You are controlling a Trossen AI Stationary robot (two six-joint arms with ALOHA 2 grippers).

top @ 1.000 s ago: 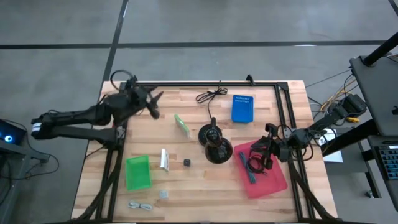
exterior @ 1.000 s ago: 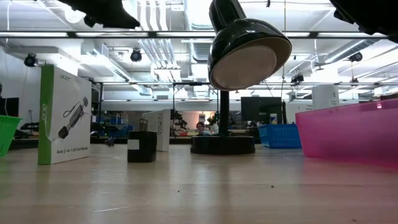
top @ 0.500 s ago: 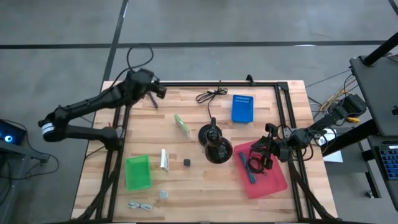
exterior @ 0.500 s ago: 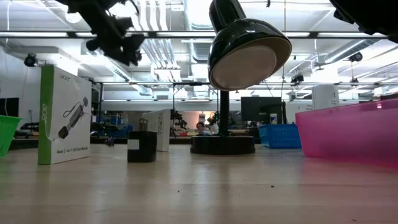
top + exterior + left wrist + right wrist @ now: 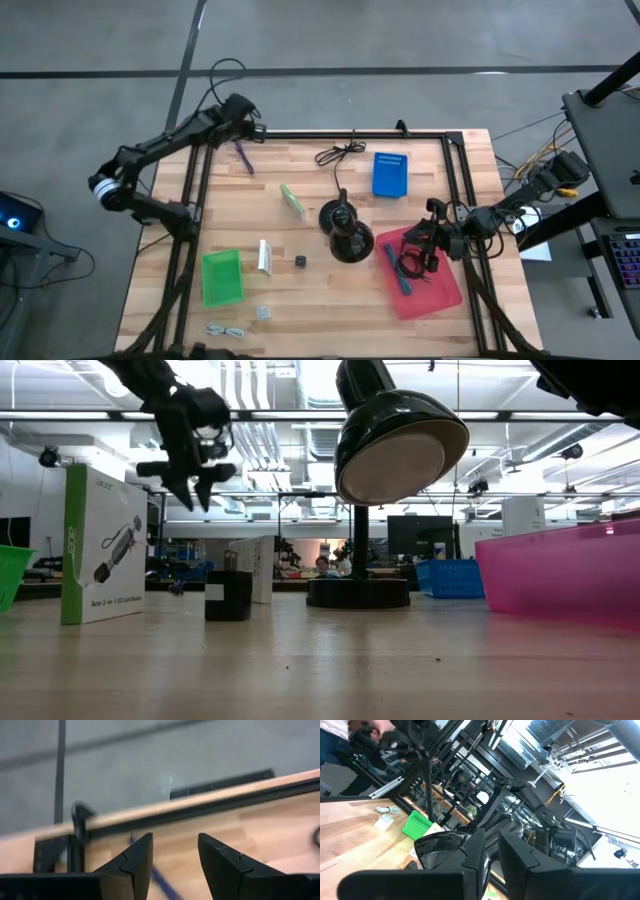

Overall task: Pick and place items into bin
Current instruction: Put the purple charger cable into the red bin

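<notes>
The left pincer [image 5: 243,128] hung over the far left corner of the table [image 5: 330,300], its two fingers [image 5: 135,862] spread with a clear gap and nothing between them; in the left wrist view the purple pen [image 5: 162,881] lay on the wood just below that gap, and from above the same purple pen [image 5: 242,158] lay just beside the pincer, not touched by it. In the low view the left pincer [image 5: 195,485] pointed down, well above the table top. The right pincer [image 5: 418,248] sat over the pink bin [image 5: 440,290] at the right side of the table, its fingers [image 5: 512,852] close together with only a thin gap, and whether anything was pinched there could not be told. Inside the bin lay a teal bundled cable and a dark tangle of cable. The black lamp [image 5: 345,232] stood near the middle of the table, with the tiny black cube [image 5: 300,261] near it on the wood. A thin black cable [image 5: 340,153] lay near the far edge beside a blue bin [image 5: 390,174]. A green and white packet [image 5: 292,200] lay left of the lamp, a white packet [image 5: 264,256] stood beside a green bin [image 5: 221,277], and a bundled white cable and a small white block lay by the near edge.
</notes>
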